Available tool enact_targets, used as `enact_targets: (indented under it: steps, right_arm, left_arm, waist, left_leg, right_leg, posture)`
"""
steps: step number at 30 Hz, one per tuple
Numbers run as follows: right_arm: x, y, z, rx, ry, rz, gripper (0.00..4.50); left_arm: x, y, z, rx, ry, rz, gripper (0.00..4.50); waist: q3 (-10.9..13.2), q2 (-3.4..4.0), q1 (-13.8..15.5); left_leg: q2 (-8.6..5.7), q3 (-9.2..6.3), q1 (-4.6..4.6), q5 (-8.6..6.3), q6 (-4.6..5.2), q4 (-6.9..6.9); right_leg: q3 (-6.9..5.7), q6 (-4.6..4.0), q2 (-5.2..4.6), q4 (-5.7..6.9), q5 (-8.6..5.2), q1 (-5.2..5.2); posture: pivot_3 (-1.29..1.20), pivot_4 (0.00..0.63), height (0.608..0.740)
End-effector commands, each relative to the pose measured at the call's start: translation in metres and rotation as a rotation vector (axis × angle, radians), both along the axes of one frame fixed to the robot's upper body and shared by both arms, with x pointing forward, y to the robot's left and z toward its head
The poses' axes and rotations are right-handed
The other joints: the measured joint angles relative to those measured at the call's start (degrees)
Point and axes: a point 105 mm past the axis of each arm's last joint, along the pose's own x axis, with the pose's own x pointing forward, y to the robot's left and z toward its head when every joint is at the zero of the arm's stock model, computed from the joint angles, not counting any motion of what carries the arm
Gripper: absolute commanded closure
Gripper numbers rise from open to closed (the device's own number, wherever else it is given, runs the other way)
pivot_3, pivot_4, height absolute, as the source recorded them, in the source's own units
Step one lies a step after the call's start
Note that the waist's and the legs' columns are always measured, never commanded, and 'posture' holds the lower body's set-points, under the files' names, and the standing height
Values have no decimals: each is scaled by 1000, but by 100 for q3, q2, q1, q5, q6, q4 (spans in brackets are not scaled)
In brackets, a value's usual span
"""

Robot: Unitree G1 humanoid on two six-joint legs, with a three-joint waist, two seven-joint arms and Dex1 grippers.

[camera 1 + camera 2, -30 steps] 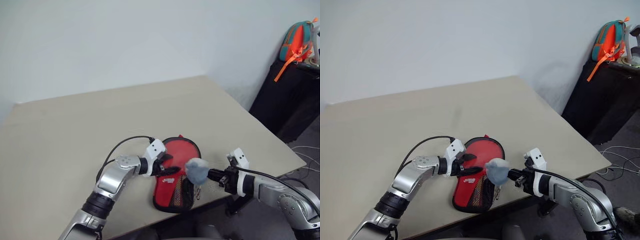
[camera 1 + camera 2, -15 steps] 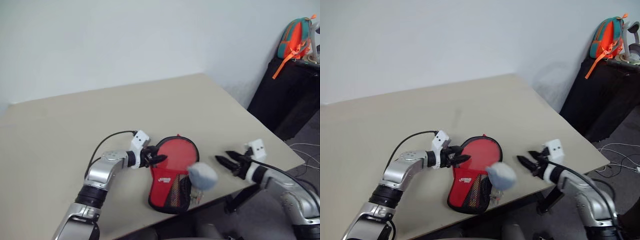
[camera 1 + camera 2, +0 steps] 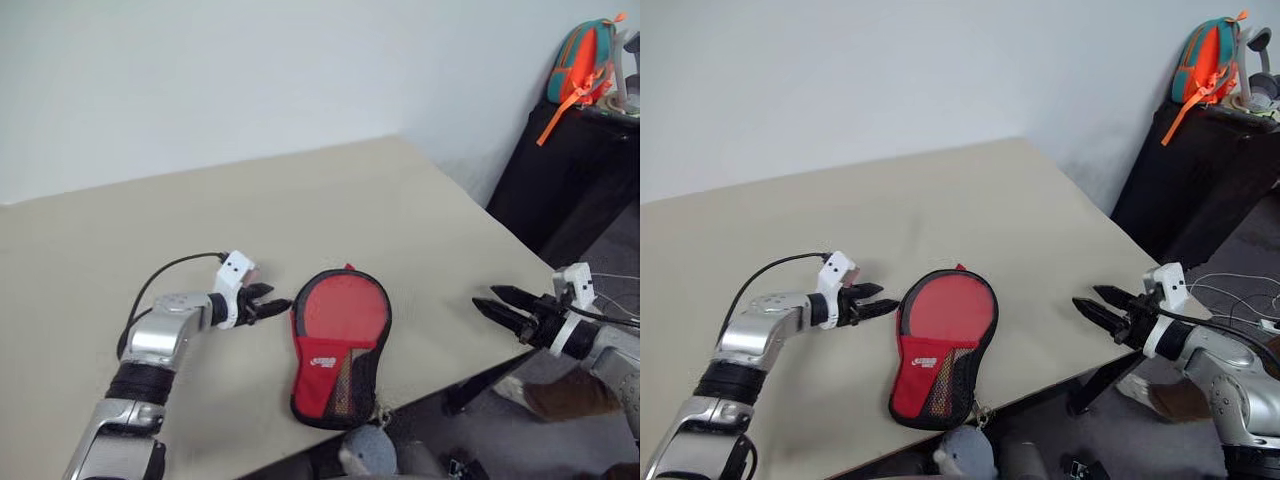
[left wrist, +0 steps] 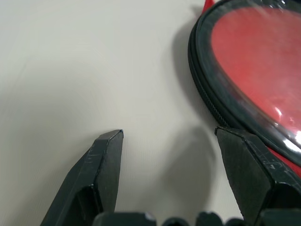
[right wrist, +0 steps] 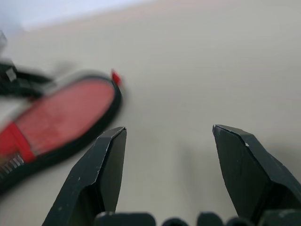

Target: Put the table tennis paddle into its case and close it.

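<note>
Both grippers, left (image 3: 272,303) and right (image 3: 497,305), gape empty beside the case (image 3: 335,345) on the table (image 3: 300,200); its zip seems closed

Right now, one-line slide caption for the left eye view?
Black-and-red case lies flat near table edge, both open tools, left and right, apart from it.

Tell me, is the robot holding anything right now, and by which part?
Nothing is held. The left gripper is open beside the case on the table, and the right gripper is open in the air over the table, near its edge.
</note>
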Motion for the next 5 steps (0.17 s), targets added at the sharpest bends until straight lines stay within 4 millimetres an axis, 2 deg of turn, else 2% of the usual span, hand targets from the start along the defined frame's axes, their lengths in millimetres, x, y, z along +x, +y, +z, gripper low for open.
enact_targets:
  steps: [1,5]
  right_arm:
    - [4,11,33,69,-96,58,1342]
    - [7,20,32,73,-85,128,1342]
  left_arm:
    - [-15,15,3,11,25,11,1195]
    - [-27,38,9,14,36,69,1195]
  waist:
    - [5,7,4]
    - [9,11,6]
  left_leg:
    - [0,1,-3,-3,5,1]
    - [-2,-2,-9,-9,15,1]
  right_leg:
    - [1,-2,0,0,5,-6]
    - [1,-5,0,-6,5,-23]
  posture:
    - [0,0,740]
    - [0,0,740]
